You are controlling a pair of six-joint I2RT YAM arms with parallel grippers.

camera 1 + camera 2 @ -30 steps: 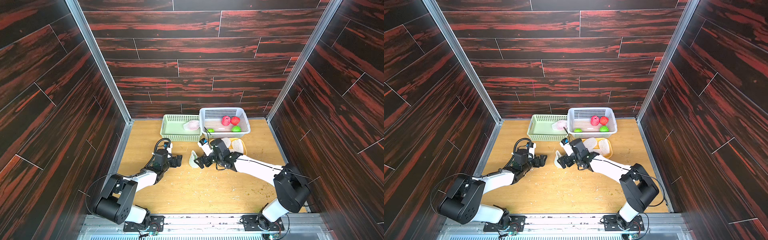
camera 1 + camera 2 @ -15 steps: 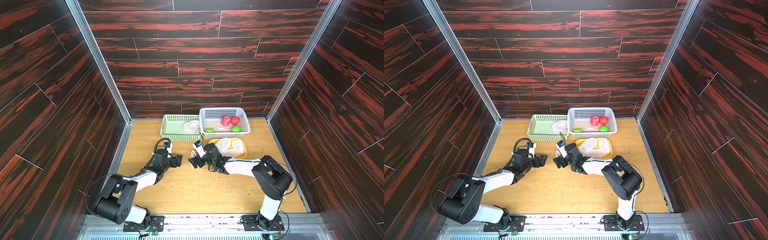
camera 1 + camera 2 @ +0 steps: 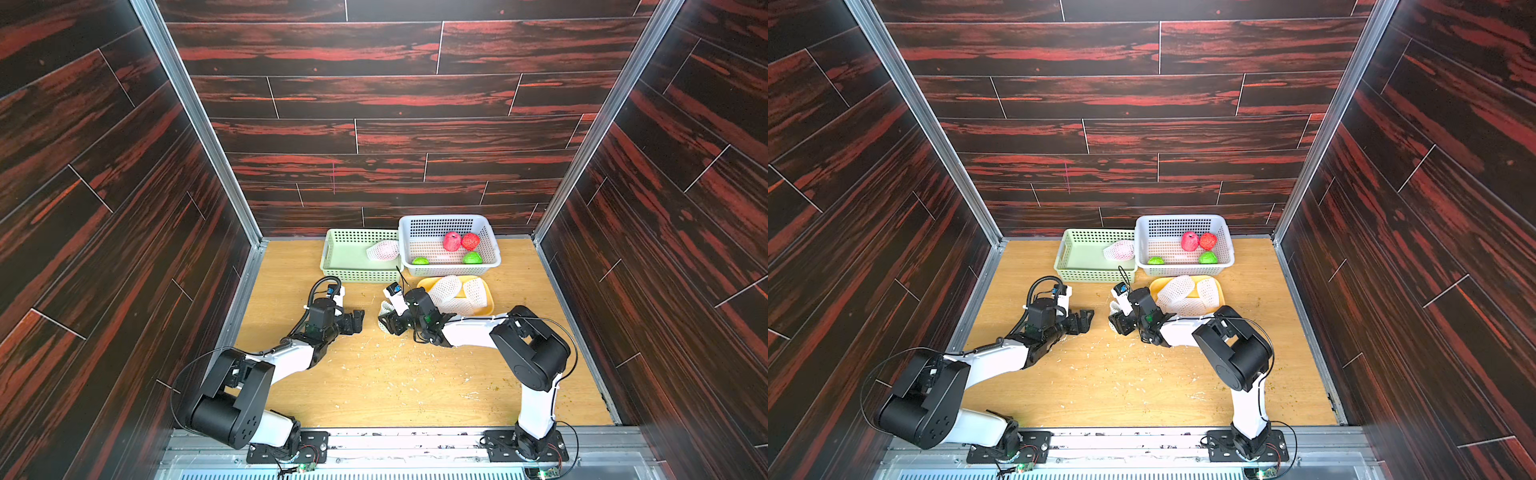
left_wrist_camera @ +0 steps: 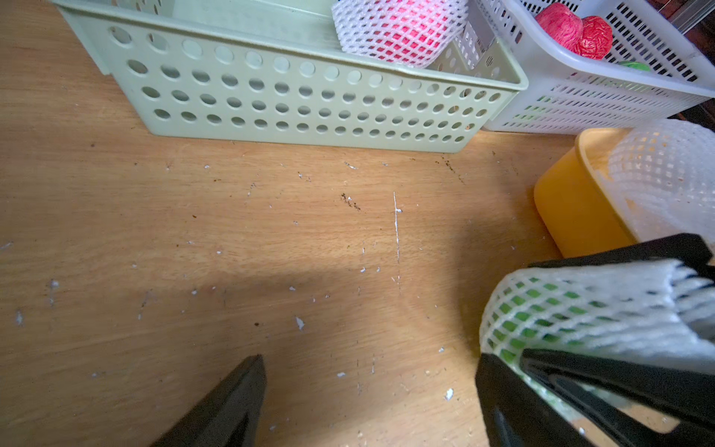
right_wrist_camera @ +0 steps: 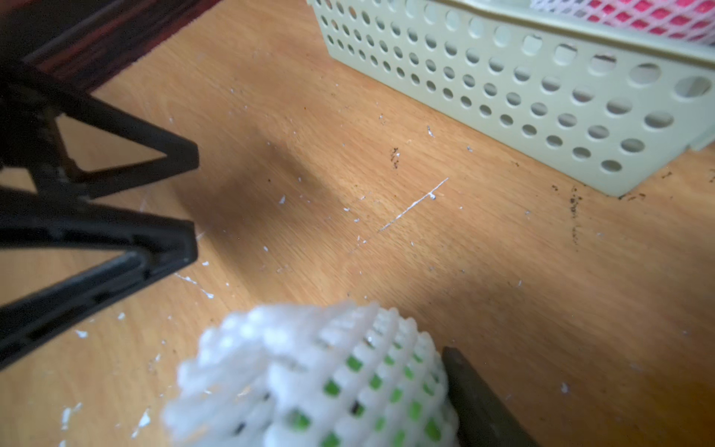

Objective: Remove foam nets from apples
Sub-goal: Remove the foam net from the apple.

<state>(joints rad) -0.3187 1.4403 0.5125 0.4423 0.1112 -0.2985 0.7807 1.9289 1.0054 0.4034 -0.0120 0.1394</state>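
Note:
A green apple in a white foam net point(image 3: 386, 309) sits low at the table's middle. My right gripper point(image 3: 388, 322) has its fingers point(image 4: 619, 253) on both sides of that net point(image 5: 309, 387), closing on it. My left gripper point(image 3: 358, 321) faces it a short way off, open, with only bare table between its jaws point(image 4: 367, 367). A netted red apple point(image 3: 383, 250) lies in the green basket point(image 3: 332, 266). Two red apples point(image 3: 452, 241) and two green apples point(image 3: 472, 258), all bare, lie in the white basket point(image 3: 449, 218). Empty foam nets point(image 3: 446, 289) fill the yellow tray point(image 3: 489, 308).
Both baskets stand side by side against the back wall, the yellow tray point(image 4: 572, 209) just in front of the white one. White foam crumbs are scattered over the wooden table point(image 3: 395, 382). Dark panel walls close in both sides.
My right arm has folded its elbow in and its gripper has shifted slightly toward the left gripper. Its jaws have narrowed around the netted green apple. The left arm has not moved.

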